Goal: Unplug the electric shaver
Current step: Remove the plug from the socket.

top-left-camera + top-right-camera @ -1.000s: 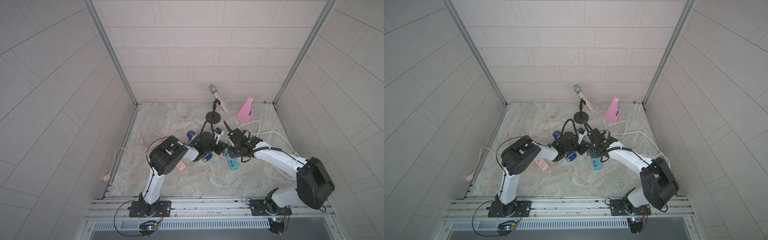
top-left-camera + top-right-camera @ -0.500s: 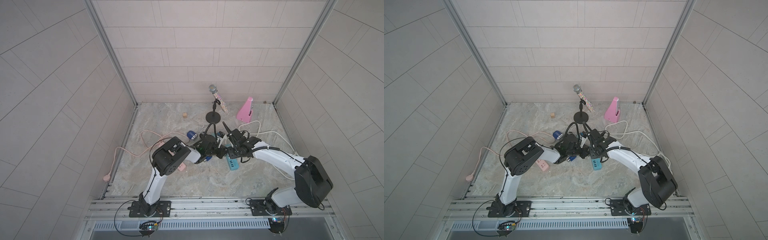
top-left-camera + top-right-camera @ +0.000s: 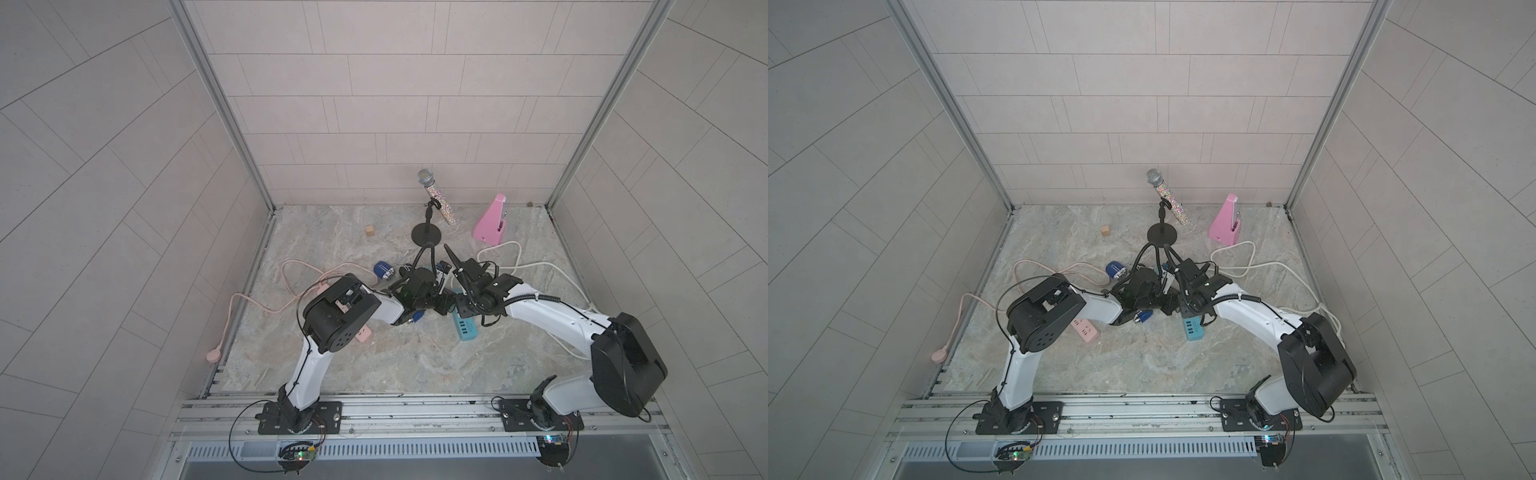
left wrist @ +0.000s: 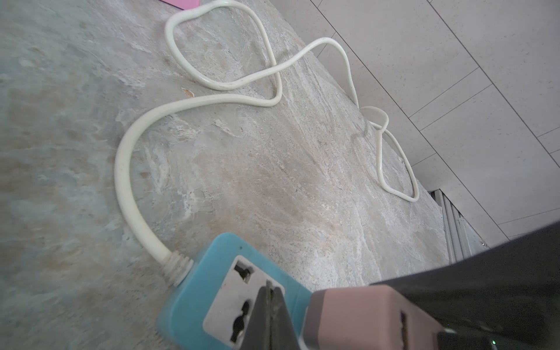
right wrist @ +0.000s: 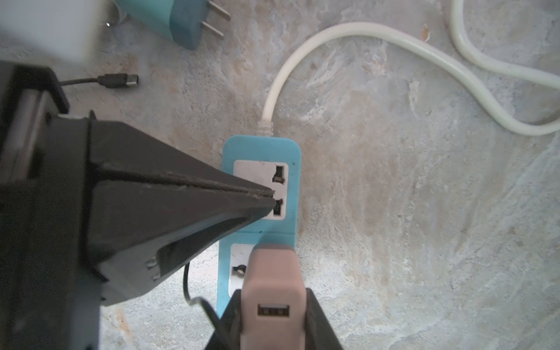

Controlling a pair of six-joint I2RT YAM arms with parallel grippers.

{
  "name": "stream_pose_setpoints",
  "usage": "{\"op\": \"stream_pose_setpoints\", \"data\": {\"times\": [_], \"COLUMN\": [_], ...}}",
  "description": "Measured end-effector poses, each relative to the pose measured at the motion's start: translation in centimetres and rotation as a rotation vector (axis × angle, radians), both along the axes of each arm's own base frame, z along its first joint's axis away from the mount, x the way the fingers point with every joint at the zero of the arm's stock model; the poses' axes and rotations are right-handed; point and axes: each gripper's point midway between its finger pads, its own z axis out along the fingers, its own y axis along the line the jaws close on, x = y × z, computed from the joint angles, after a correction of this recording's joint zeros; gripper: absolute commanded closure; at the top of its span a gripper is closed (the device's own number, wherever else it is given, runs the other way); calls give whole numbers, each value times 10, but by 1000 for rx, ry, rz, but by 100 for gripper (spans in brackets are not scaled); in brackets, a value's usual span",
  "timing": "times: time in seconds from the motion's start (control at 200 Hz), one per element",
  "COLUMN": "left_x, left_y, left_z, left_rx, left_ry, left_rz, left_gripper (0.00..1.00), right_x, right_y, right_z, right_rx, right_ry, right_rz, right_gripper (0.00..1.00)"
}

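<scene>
A teal power strip (image 5: 291, 151) lies on the stone floor, with a pinkish-beige USB charger (image 5: 272, 272) plugged into its second socket. The charger's USB port is empty. My right gripper (image 5: 272, 295) is shut on that charger, one finger on each side. My left gripper (image 4: 269, 283) is shut and empty, its tips resting on the strip's first socket face (image 4: 239, 291). In both top views the two grippers meet over the strip (image 3: 466, 328). A small blue object with a silver end (image 3: 383, 270), apparently the shaver, lies apart behind my left arm.
The strip's white cord (image 4: 127, 157) loops to the right wall. A loose black USB-C end (image 5: 118, 80) and a teal two-prong plug (image 5: 185, 24) lie nearby. A microphone on its stand (image 3: 434, 195), pink wedge (image 3: 492, 220), wooden cube (image 3: 370, 230) and pink power strip (image 3: 361, 334) stand around.
My left gripper has moved right onto the teal strip and shut. The right gripper's fingers have drawn in against the charger.
</scene>
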Motion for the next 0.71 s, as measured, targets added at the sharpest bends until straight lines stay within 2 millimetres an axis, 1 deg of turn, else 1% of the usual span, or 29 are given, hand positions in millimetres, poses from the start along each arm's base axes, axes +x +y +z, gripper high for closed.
{"op": "stream_pose_setpoints", "data": {"times": [0.2,0.375,0.425,0.5,0.555,0.62,0.655,0.705], "left_x": [3,4,4,4,3,3,3,5], "left_y": [1,2,3,7,12,22,28,37], "left_z": [0,-1,0,1,2,6,12,24], "left_rx": [7,11,17,43,72,121,143,159], "left_ry": [-10,-11,-11,-6,0,6,1,-9], "left_rz": [14,21,26,36,47,69,83,105], "left_gripper": [100,100,96,94,89,82,77,63], "right_x": [0,-1,-2,-2,-3,-3,-2,0], "right_y": [-2,-7,-8,-11,-12,-13,-14,-13], "right_z": [13,18,21,31,42,57,67,81], "right_rx": [8,-13,-17,-9,13,57,83,121], "right_ry": [-38,-38,-41,-63,-89,-125,-144,-172], "right_rz": [-3,-11,-13,-19,-25,-31,-36,-40], "right_gripper": [84,84,84,83,82,81,80,79]}}
